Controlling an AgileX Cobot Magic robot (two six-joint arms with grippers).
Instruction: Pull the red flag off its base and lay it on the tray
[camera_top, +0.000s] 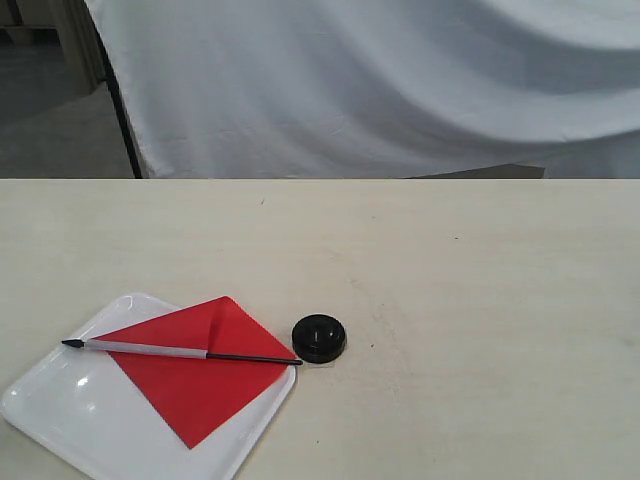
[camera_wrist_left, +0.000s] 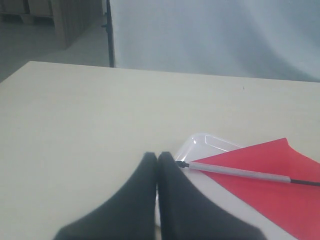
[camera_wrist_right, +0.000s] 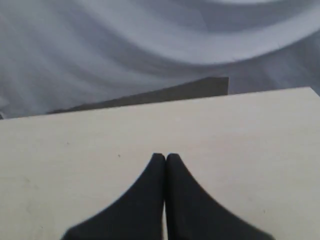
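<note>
- Lying flat on the glossy white square plastic tray (camera_top: 60, 420), the small red rectangular table flag (camera_top: 200, 390) is off its stand. Its cloth is spread like a diamond over the tray's middle and the side nearer that stand.
- The flag's thin pole (camera_top: 150, 349) runs across the tray. It is silver-grey on the stretch towards the black pointed tip (camera_top: 70, 343) and black on the other stretch, whose end reaches the tray's rim.
- The small round black plastic base (camera_top: 319, 338) sits flat on the pale tabletop (camera_top: 470, 300), just beside the tray's right-hand corner in the exterior view. Whether the pole's black end touches it cannot be told.
- The tray rests at the near left of the tabletop in the exterior view, with its nearest part cut off by the picture's edge.
- The left gripper (camera_wrist_left: 158, 156) has its two black fingers pressed together with nothing between them. It hangs over bare tabletop, with its fingertips well away from the pole's pointed tip.
- The right gripper (camera_wrist_right: 165, 157) is likewise closed and empty. It hangs over bare tabletop and faces the tabletop's far edge.
- A white draped cloth (camera_top: 380, 80) hangs behind that far edge.
</note>
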